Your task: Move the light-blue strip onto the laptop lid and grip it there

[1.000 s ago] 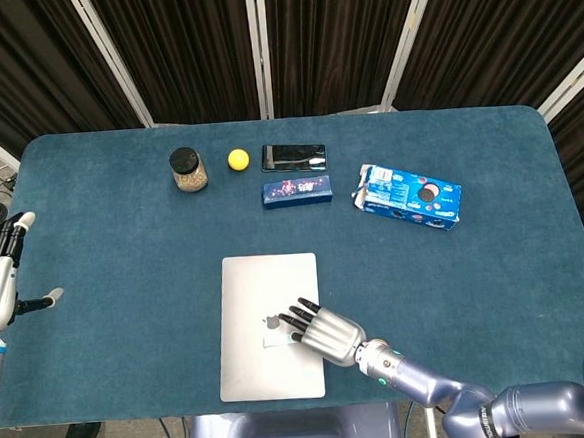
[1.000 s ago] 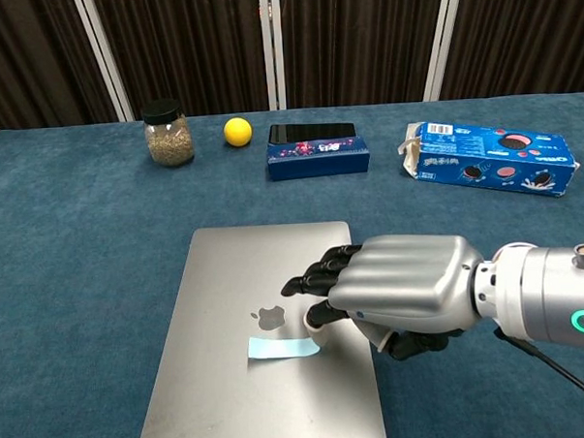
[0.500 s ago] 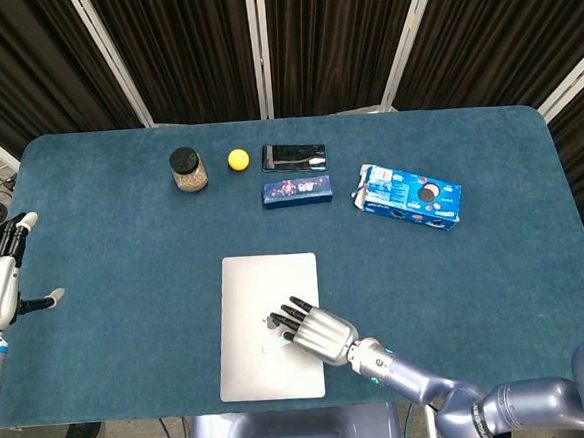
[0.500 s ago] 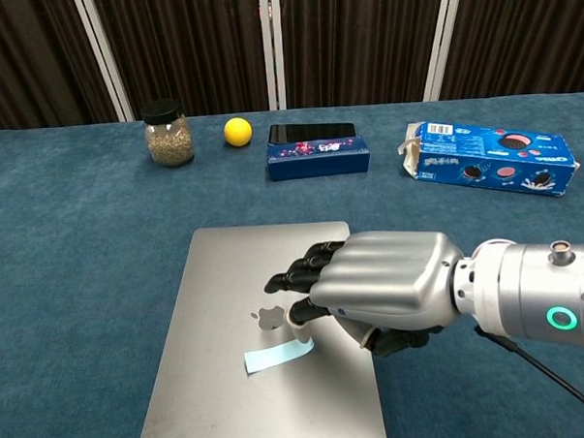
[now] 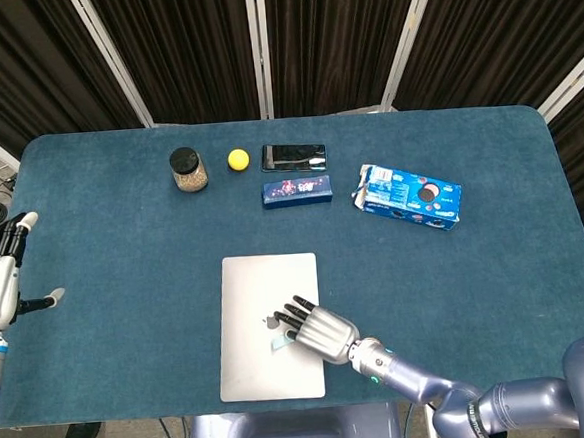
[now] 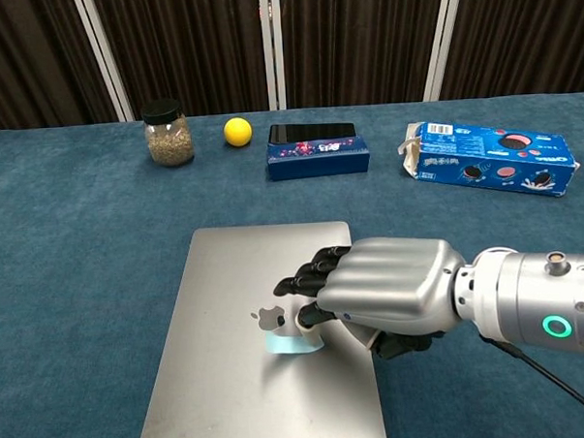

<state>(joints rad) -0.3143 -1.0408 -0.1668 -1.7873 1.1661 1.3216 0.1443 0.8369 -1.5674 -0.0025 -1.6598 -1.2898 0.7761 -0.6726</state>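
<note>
The silver laptop lid lies closed at the table's front centre. On it, just in front of the logo, lies the light-blue strip, mostly in view, with only its right end covered. My right hand rests over the lid's right side, fingers curled down, and pinches the strip between thumb and fingertips. My left hand hovers off the table's left edge with its fingers spread and nothing in it; the chest view does not show it.
Along the back stand a grain jar, a yellow ball, a black phone and a dark-blue box. A blue cookie box lies at the right.
My right hand slid left over the lid and kept its thumb on the strip, which now shows shorter and sits nearer the logo. The left hand stayed still.
</note>
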